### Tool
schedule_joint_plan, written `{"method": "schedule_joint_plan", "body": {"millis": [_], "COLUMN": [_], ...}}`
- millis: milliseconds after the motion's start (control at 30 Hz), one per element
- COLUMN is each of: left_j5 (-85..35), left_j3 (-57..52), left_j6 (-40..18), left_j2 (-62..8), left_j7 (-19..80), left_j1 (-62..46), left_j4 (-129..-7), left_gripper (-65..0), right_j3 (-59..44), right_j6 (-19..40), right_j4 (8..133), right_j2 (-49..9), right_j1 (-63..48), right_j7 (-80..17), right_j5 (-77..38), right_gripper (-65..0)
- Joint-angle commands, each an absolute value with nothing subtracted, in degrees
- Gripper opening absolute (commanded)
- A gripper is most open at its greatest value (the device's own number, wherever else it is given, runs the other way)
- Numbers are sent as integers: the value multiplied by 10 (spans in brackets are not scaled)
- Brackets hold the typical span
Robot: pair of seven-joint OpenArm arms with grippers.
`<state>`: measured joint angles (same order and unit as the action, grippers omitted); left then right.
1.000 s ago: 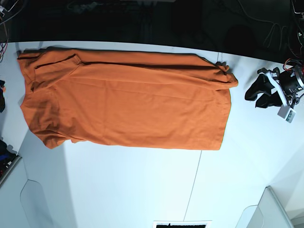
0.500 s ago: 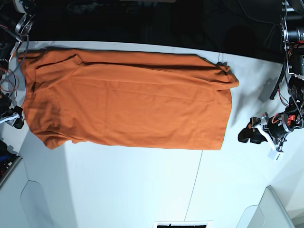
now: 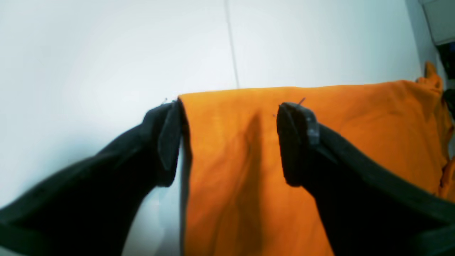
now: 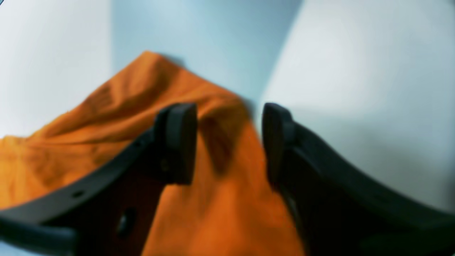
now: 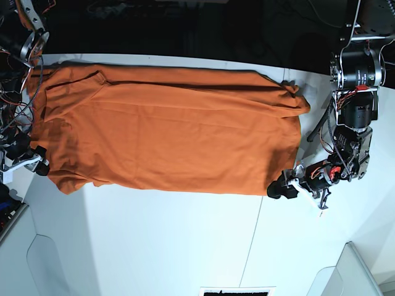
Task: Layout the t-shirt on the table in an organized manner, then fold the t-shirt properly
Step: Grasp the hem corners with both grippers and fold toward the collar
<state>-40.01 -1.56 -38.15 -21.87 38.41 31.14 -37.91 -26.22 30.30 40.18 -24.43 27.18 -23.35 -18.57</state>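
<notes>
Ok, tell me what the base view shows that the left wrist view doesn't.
Base only: the whole t-shirt spread flat, both arms, and the right gripper at its opposite end.
Left wrist only: a close look at the left gripper, jaws open, straddling the shirt's corner edge.
Both: the orange shirt, the white table with its dark seam, and the left gripper at that corner.

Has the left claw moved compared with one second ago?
Yes. The left claw went down and toward the t-shirt, now at its corner near the table seam.
</notes>
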Motion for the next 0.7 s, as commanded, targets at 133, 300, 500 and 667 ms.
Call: {"method": "schedule_joint_plan", "body": {"millis": [133,300,500,667], "left_j5": [-369,-358,-399,-533], "left_j3": [37,76,75,75], "left_j6": [-362,-394,-400,-400], "left_j2": [-226,-226,-255,-300], "left_j7": [373,377,446,573], "left_j1": [325,325,323,270], "left_j4": [-385,-385,-431,-556], "left_gripper": [-288,-650,-650,-650], "right_j3": [-192,-163,-164,-165], "right_j6": [309,309,309,309], "right_j4": [408,410,467,581], "right_j2": [-247,-248,-248,-265], "right_j1": [298,310,308,246], "right_j7": [-244,-244,-312,-363], "right_j5": [-184,-179,-181,-237], "right_gripper": [-353,-533,-650,-650]}}
